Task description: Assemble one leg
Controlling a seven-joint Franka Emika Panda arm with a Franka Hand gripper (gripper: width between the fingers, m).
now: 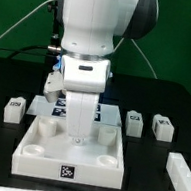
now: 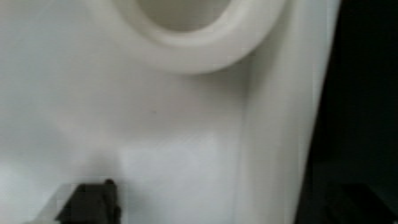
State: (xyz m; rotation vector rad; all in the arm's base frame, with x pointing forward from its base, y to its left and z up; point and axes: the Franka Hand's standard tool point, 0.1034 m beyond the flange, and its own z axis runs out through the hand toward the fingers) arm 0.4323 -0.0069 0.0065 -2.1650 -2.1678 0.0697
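With the tool (image 1: pixel 77 133) down on the white panel (image 1: pixel 33 149), mostly open and holding nothing, a sideways move could shove the panel into the leg (image 1: pixel 134 123) lying at three o'clock on the table (image 1: pixel 183 104).

Four small white plastic block legs (image 1: pixel 15 108) with black-and-white tags sit on the black worktop (image 1: pixel 183 107). Two are near the edge at the exterior view's left and two (image 1: pixel 134 122) near the edge at its right.

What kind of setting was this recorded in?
Probably a robotics lab bench: a green backdrop behind a black table, a robot arm, and white parts bearing fiducial tags, like a leg and the panel.
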